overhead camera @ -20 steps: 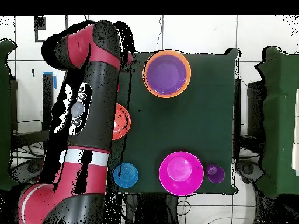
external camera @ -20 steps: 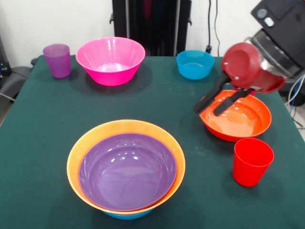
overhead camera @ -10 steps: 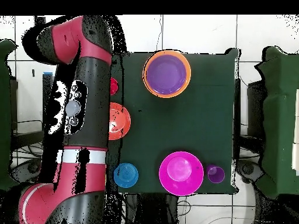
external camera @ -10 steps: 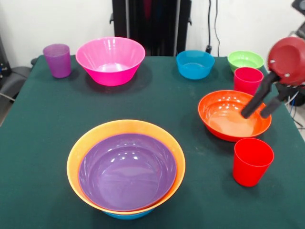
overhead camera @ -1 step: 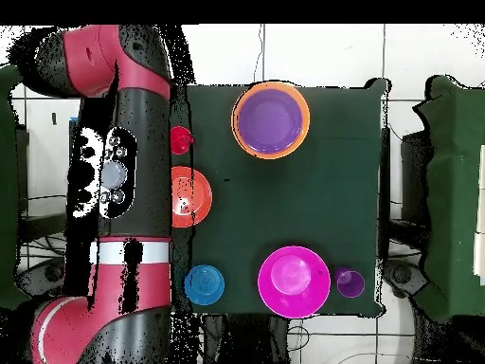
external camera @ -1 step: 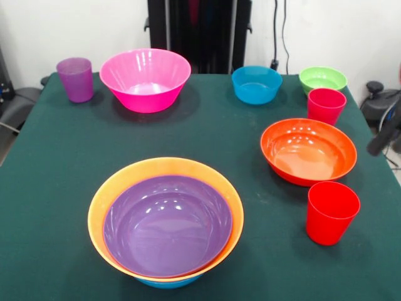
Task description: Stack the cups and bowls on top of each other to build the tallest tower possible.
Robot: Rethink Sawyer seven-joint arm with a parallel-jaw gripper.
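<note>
1. While the gripper (external camera @ -1 step: 390,133) is seen only as a dark finger at the right edge of the front view, whether it is open or closed cannot be told; nothing is seen held in it.
2. Far left, a purple cup (external camera @ -1 step: 75,79) is noted upright at the back corner of the table (external camera @ -1 step: 56,175), with the big pink bowl (external camera @ -1 step: 145,79) just beside it.
3. Left of centre and near the front edge, the tower (external camera @ -1 step: 166,222) is found: a purple bowl (external camera @ -1 step: 168,226) nested in an orange bowl (external camera @ -1 step: 122,182), with a blue rim (external camera @ -1 step: 164,283) showing beneath. Three pieces are counted in it so far.
4. At the back, right of centre, a small blue bowl (external camera @ -1 step: 256,84) is logged, and further right a green bowl (external camera @ -1 step: 322,78).
5. On the right, a red-orange bowl (external camera @ -1 step: 308,151) is noted between two red cups (external camera @ -1 step: 326,105) (external camera @ -1 step: 332,212), one behind it and one in front.
6. Count: seven bowls and three cups, the latter one purple and two red.
7. Key relation, as judged: every loose piece lies to the left of the gripper in the front view; the red-orange bowl and red cups are nearest, and the tower is well apart, across the table and forward. Any carry must be made leftward and toward the front edge.
</note>
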